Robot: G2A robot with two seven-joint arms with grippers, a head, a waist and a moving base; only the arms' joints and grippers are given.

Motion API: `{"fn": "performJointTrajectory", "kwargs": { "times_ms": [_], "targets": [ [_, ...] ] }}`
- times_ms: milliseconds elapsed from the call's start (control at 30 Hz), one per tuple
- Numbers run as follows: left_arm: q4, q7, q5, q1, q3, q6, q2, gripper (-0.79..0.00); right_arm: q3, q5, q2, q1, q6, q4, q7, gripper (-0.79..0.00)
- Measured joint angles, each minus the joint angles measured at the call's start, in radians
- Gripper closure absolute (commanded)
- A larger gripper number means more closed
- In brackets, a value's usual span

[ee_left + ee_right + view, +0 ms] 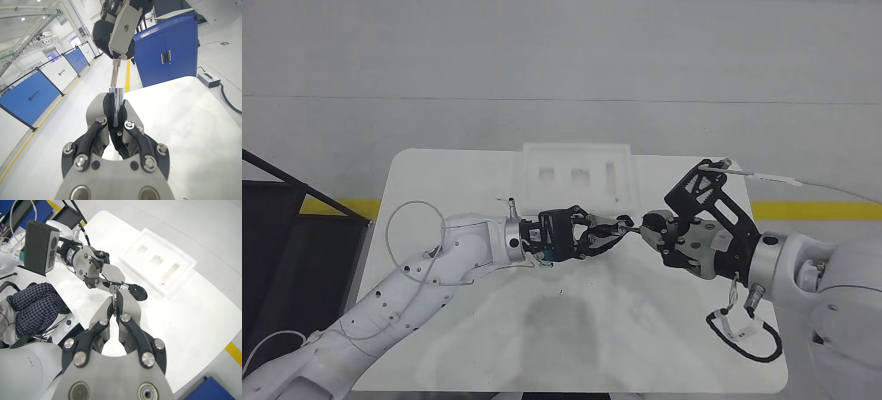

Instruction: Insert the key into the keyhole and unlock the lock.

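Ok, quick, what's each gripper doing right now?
Left gripper: shut on shiny chrome cylindrical lock.
Right gripper: shut on silver metal key.

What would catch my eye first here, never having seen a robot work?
Two white arms meet above the table. The jaws of the right arm hold a key, its tip at the end of the shiny lock clamped by the left arm. A white foam tray lies at the table's far edge.

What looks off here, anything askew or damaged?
Nothing damaged or spilled. The key in the right gripper looks slightly tilted against the axis of the lock held in the left gripper, its tip at the lock's end face.
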Motion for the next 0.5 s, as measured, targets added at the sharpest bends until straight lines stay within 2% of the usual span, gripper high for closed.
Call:
{"fn": "performJointTrajectory", "kwargs": {
  "times_ms": [500],
  "targets": [
    [0.004,-0.011,0.031,0.023,-0.037,-0.028,-0.018,0.0,-0.01,0.02,0.016,0.026,0.019,0.0,0.026,0.0]
  ]
}}
